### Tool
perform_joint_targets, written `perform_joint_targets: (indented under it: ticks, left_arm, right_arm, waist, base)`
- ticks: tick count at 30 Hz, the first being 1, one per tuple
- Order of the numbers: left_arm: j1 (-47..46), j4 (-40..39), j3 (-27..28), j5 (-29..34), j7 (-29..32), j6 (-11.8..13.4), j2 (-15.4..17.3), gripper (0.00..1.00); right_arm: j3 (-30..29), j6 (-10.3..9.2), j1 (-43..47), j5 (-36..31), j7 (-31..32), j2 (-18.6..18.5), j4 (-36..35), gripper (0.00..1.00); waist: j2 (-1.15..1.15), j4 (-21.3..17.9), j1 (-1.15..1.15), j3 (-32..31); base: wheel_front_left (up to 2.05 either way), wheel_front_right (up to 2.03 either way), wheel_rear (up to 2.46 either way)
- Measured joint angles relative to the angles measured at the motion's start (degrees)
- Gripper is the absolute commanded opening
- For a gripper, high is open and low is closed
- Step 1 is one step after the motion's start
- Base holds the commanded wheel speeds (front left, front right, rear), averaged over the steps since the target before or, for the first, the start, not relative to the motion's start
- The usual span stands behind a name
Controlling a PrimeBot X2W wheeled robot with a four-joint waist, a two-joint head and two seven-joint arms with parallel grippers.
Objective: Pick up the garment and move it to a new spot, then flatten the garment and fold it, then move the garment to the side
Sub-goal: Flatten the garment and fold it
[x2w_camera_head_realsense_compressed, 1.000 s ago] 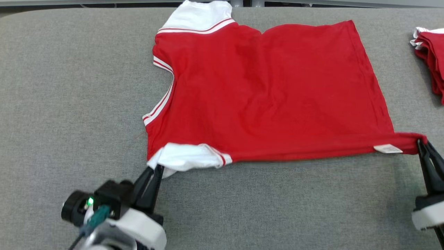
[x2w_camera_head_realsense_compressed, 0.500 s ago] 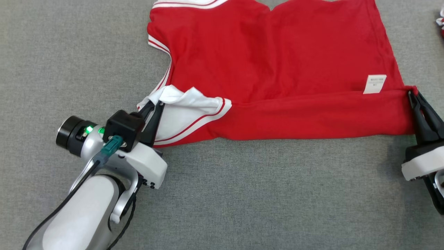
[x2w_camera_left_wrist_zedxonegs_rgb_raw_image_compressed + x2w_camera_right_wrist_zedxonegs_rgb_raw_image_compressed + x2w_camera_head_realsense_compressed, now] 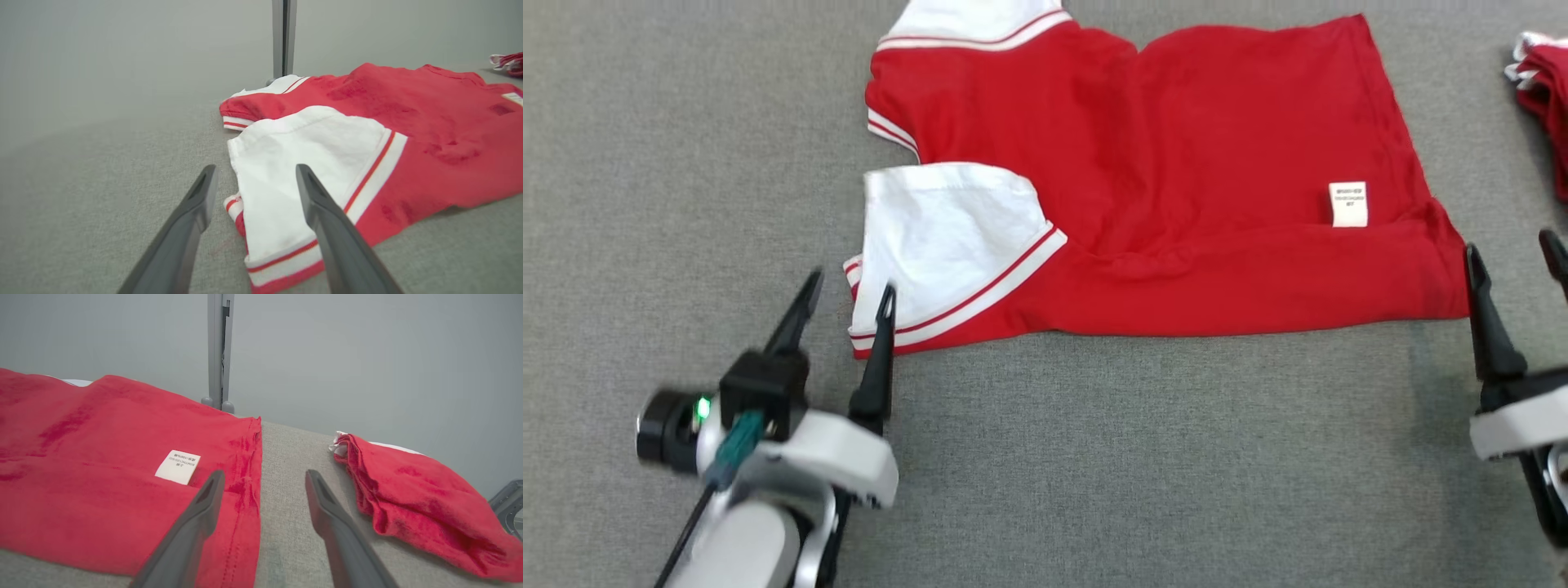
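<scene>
Nearest the robot, the left gripper [image 3: 849,284] stands wide and empty over the grey worktop [image 3: 1094,457]. Its inner finger crosses the striped hem of the white sleeve [image 3: 939,237], so a careless pull-back or a closing of the jaws could catch that hem and drag the fold open. At the other corner the right gripper [image 3: 1509,243] is just as wide and holds nothing. In the right wrist view its inner finger lies over the side seam of the red T-shirt [image 3: 1176,163], and a snag there would likely skew the corner. The T-shirt lies spread in the middle of the worktop, its near edge turned up over the body as a band, with the care label [image 3: 1347,202] showing. That band looks rippled near its middle, and a further fold laid over it would probably press the wrinkle in. Farther off, the far sleeve [image 3: 972,20] lies unfolded, so the two sides do not match yet. At the far right sits a folded red garment [image 3: 1543,98], near enough that a sideways slide could push into it.
</scene>
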Motion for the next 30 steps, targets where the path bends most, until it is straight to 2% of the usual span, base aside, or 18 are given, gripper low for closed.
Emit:
perform_joint_targets:
  ticks: [3, 7, 9, 15, 18, 19, 21, 22, 27, 30]
  left_arm:
    - [7.4, -1.8, 1.8, -4.3, -0.5, 2.0, -1.4, 1.00]
    - [12.4, -1.1, 2.7, -10.4, -0.4, 1.0, -3.6, 1.00]
    - [12.4, 0.2, 3.2, -12.7, -0.5, 0.1, -4.9, 1.00]
    - [8.0, 6.4, 3.5, -13.6, -1.2, -1.6, -6.0, 1.00]
    - [5.7, 9.7, 2.9, -12.9, -1.1, -2.4, -5.4, 0.99]
    - [5.1, 10.5, 2.9, -13.1, -0.8, -2.5, -5.5, 0.64]
    - [4.2, 11.7, 2.6, -13.5, -0.1, -3.4, -5.6, 0.12]
    - [3.9, 12.3, 2.5, -13.6, 0.0, -3.5, -5.7, 0.00]
    - [2.7, 13.9, 2.3, -15.4, 0.6, -6.2, -5.7, 0.00]
    - [2.7, 13.8, 2.6, -15.7, 0.0, -6.9, -5.4, 0.00]
  right_arm:
    - [-1.8, 0.00, 3.9, -0.2, 0.0, 1.4, -0.9, 1.00]
    - [-2.4, -0.01, 7.5, -0.3, 0.0, 2.9, -1.0, 1.00]
    - [-1.8, -0.01, 8.1, 0.8, 0.0, 3.6, -0.8, 1.00]
    - [1.2, -0.01, 7.9, 2.5, 0.0, 3.1, 0.1, 1.00]
    - [2.5, 0.00, 7.3, 3.1, 0.0, 2.6, 0.4, 1.00]
    - [2.8, 0.00, 7.0, 3.2, 0.0, 2.4, 0.6, 1.00]
    - [3.1, 0.00, 6.4, 3.8, 0.0, 2.1, 0.7, 1.00]
    - [3.2, -0.01, 6.3, 4.4, 0.0, 2.0, 1.1, 1.00]
    - [4.2, 0.00, 4.6, 9.5, 0.0, 1.9, 3.9, 1.00]
    - [4.3, -0.01, 3.4, 11.0, 0.0, 1.9, 6.7, 1.00]
  waist:
    - [0.00, -0.1, 0.00, -1.9]
    - [0.00, 0.3, 0.00, -3.8]
    - [0.00, 0.6, 0.00, -4.2]
    - [0.00, 0.4, 0.00, -3.7]
    - [0.00, 0.3, 0.00, -3.2]
    - [0.00, 0.2, 0.00, -3.0]
    - [0.00, 0.1, 0.00, -2.7]
    - [0.00, 0.1, 0.00, -2.5]
    - [0.00, 0.3, 0.00, -1.9]
    - [0.00, 0.5, 0.00, -1.9]
  base:
    - [0.00, 0.00, 0.00]
    - [0.00, 0.00, 0.00]
    - [0.00, 0.00, 0.00]
    - [0.00, 0.00, 0.00]
    - [0.00, 0.00, 0.00]
    - [0.00, 0.00, 0.00]
    - [0.00, 0.00, 0.00]
    - [0.00, 0.00, 0.00]
    - [0.00, 0.00, 0.00]
    - [0.00, 0.00, 0.00]
